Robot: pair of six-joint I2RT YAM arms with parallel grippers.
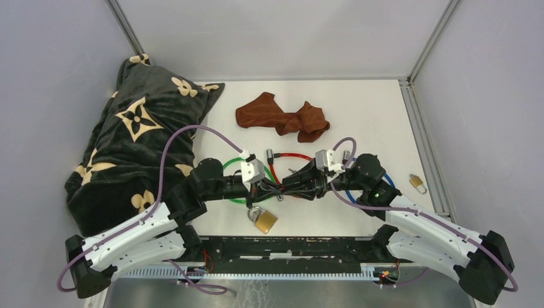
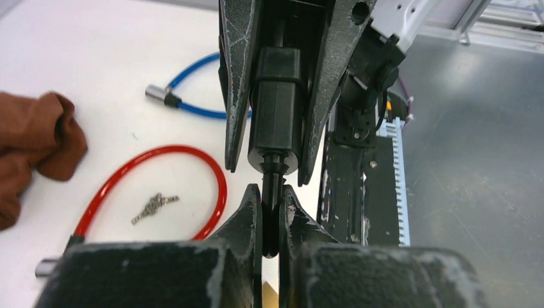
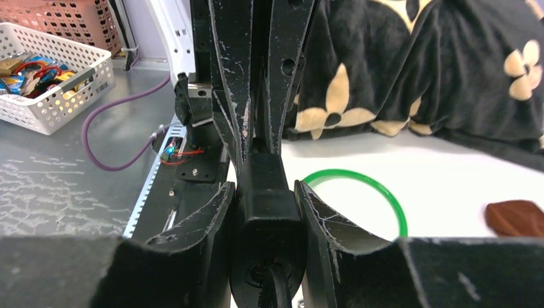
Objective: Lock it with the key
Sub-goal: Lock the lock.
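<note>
Just beyond the brass padlock, the right gripper was clamped on the black lock barrel while the left gripper pinched the key seated in its end.

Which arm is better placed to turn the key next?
Left. The left gripper is pinched on the key, whose tip sits in the black lock. The right gripper clamps the lock body, so it should probably just brace.

Left claw and right claw meet near padlock.
</note>
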